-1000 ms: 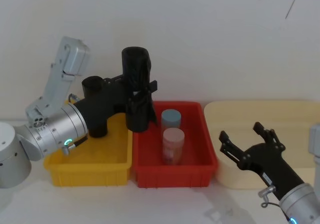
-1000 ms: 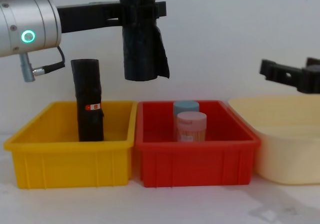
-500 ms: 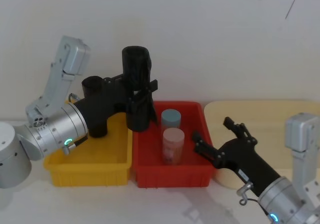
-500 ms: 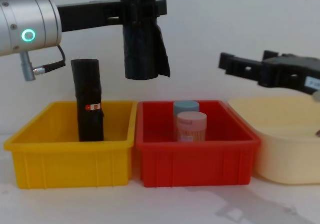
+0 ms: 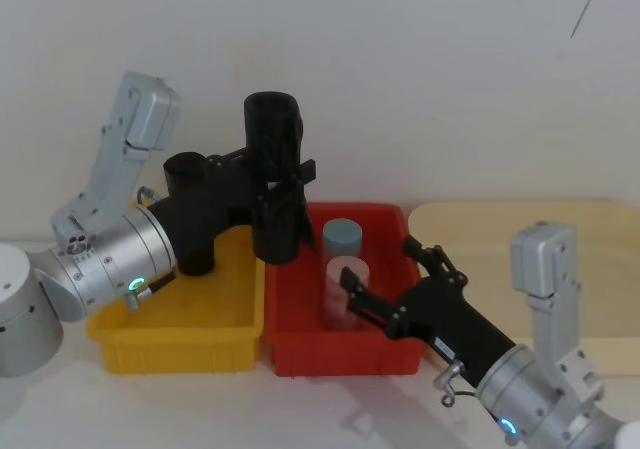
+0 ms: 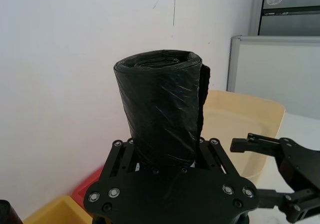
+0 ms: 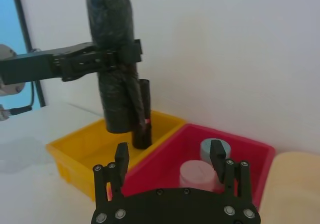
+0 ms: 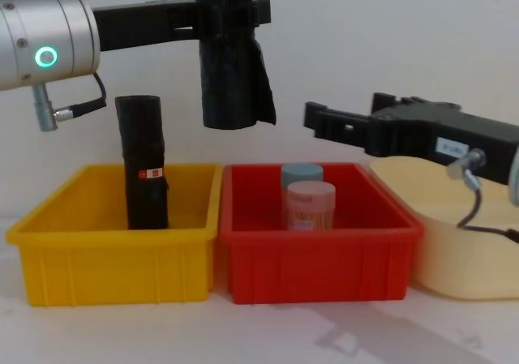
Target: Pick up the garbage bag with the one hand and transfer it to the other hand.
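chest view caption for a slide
Left gripper holds the garbage bag upright above the bins; open right gripper beside it, apart.

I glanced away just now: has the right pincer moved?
Yes. The right pincer slid left, from above the cream tub to above the red bin, nearing the black roll in the left pincer.

Lab room: white wall [image 5: 450, 89], yellow bin [image 8: 113, 267], red bin [image 8: 316, 268], grey cabinet [image 6: 292, 19].

Head view looks down on the yellow bin [image 5: 175, 354] and red bin [image 5: 310, 354]; chest view faces both level from the near side. Wrist views sit close behind the left hand [image 6: 165, 144] and right hand [image 7: 169, 146].
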Controlling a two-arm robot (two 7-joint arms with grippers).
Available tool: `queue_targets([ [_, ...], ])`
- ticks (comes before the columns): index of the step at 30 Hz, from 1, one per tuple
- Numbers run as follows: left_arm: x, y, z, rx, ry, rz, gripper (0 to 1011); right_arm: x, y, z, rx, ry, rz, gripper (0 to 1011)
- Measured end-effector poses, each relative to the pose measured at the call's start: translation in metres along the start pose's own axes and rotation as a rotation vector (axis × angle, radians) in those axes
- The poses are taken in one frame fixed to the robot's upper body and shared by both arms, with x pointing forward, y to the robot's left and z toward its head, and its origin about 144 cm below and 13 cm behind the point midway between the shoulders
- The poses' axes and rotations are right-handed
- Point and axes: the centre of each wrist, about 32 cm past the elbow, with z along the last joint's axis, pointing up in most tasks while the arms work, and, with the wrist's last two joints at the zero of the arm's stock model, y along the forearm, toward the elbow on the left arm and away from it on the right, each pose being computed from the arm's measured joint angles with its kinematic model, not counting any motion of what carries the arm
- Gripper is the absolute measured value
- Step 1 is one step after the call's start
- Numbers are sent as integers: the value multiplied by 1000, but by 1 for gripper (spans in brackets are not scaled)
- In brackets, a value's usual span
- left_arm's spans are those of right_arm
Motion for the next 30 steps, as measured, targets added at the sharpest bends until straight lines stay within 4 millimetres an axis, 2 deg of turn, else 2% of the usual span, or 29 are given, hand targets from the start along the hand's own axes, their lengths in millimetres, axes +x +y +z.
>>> queue_targets([
  [17, 0, 0, 0, 0, 0, 0, 443, -5, 23, 1, 3, -29, 99, 999],
  [30, 0, 0, 0, 0, 0, 0, 443, -4, 48, -1, 2, -40, 162, 999],
])
